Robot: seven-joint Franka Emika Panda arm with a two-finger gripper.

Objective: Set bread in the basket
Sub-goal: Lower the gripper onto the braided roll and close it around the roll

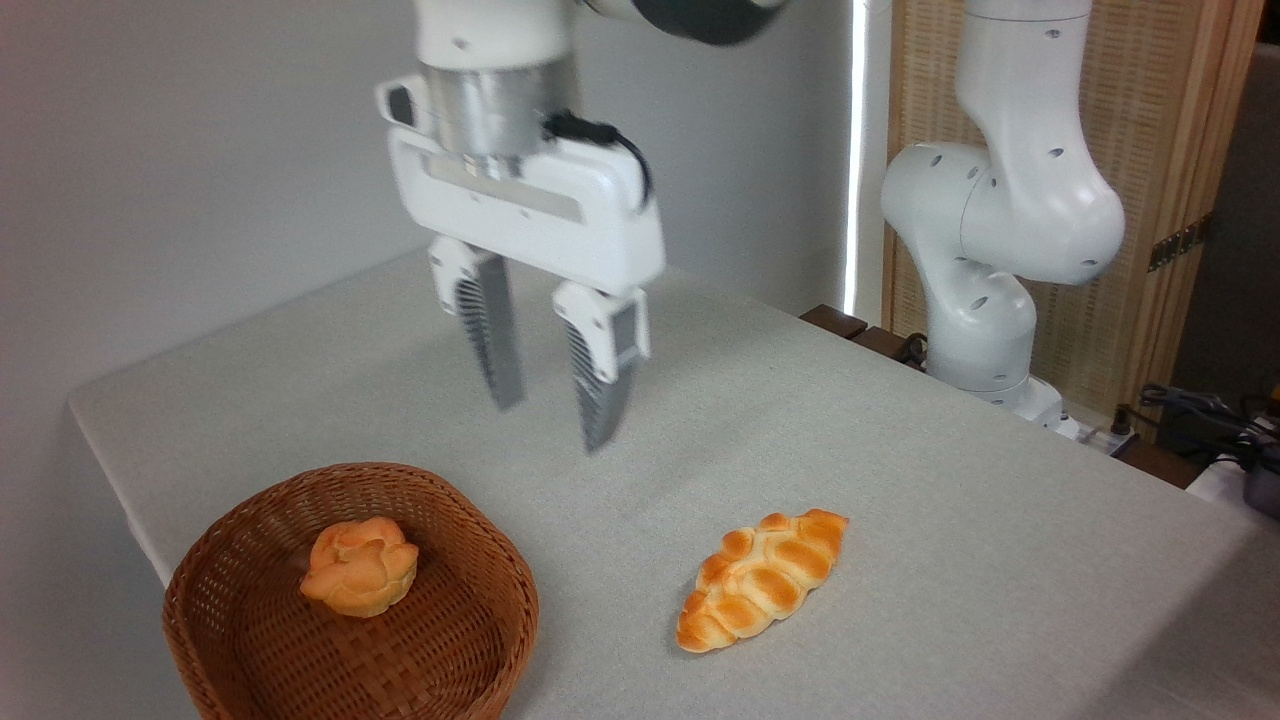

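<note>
— Status of the end effector (550, 425)?
— Empty, fingers wide apart, hanging above the worktop (900, 480). Approach step, by my reading.
— And the bread (760, 580)?
— Below and right of it, flat on the worktop, outside the basket (500, 570) at lower left. Next: shift right, descend, straddle the loaf.

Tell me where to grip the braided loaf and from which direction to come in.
Judging from its pose, grip the bread at its thick middle, across the narrow width, coming straight down from above. It lies flat on the table, tips tapering, long axis running lower left to upper right, so turn the open gripper to straddle that axis.
</note>
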